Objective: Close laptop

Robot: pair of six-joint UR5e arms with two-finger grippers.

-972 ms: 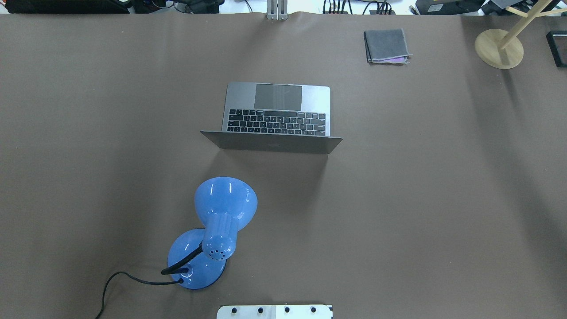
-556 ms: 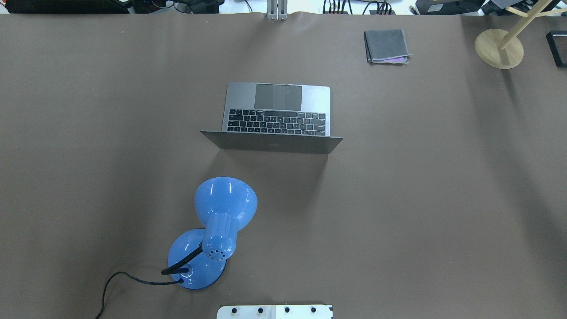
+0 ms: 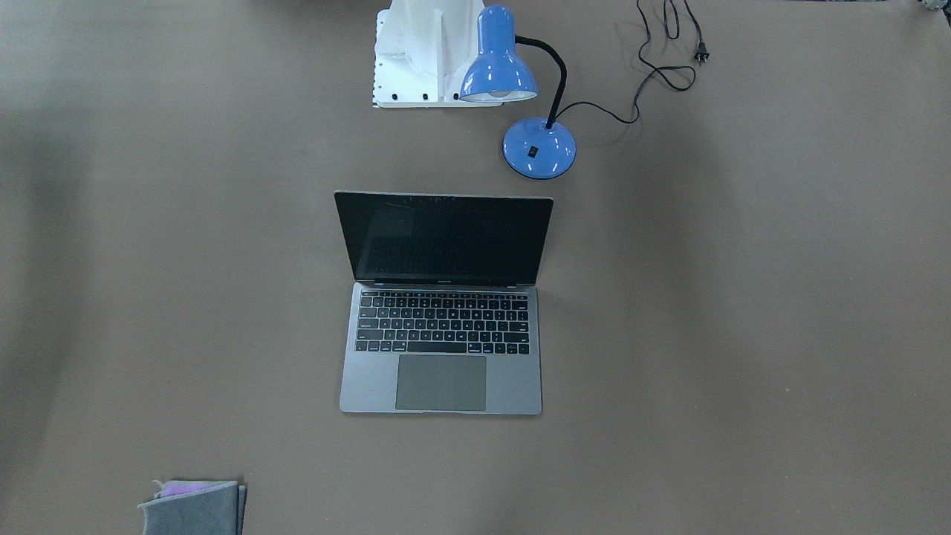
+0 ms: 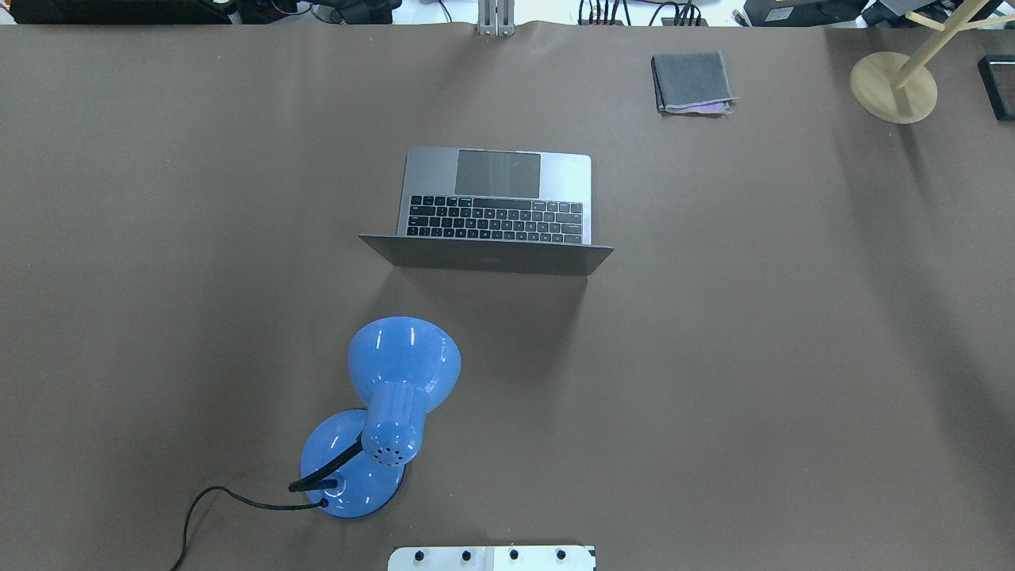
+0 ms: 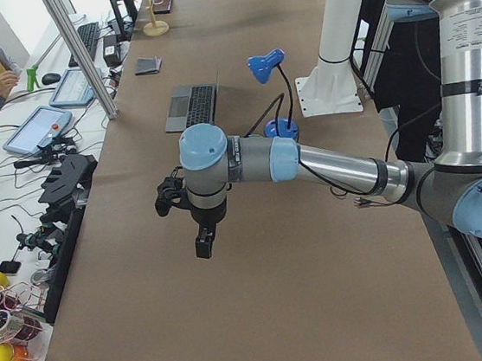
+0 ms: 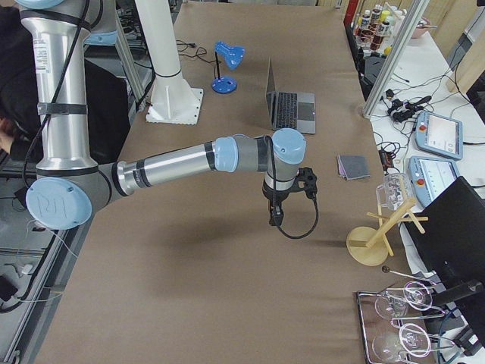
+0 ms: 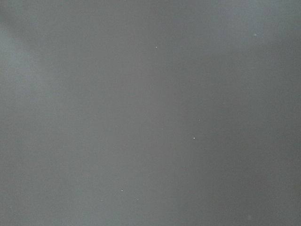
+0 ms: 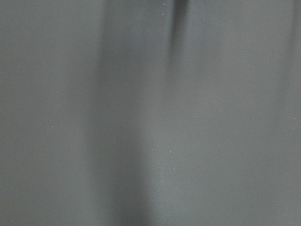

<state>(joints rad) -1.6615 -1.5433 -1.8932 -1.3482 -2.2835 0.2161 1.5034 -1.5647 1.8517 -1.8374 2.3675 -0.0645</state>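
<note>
The space-grey laptop [image 4: 496,190] stands open in the middle of the table, its lid upright and its back toward the robot. The front-facing view shows its black screen, keyboard and trackpad [image 3: 442,349]. It also shows in the left side view [image 5: 193,106] and the right side view [image 6: 292,108]. My left gripper [image 5: 203,241] hangs over bare table far from the laptop, toward the table's left end. My right gripper [image 6: 274,216] hangs over bare table toward the right end. I cannot tell whether either is open or shut. Both wrist views show only blurred table.
A blue desk lamp [image 4: 400,373] with a black cord stands between the robot base [image 4: 492,557] and the laptop lid. A grey folded cloth [image 4: 691,82] lies at the far right. A wooden stand [image 4: 894,86] is at the far right corner.
</note>
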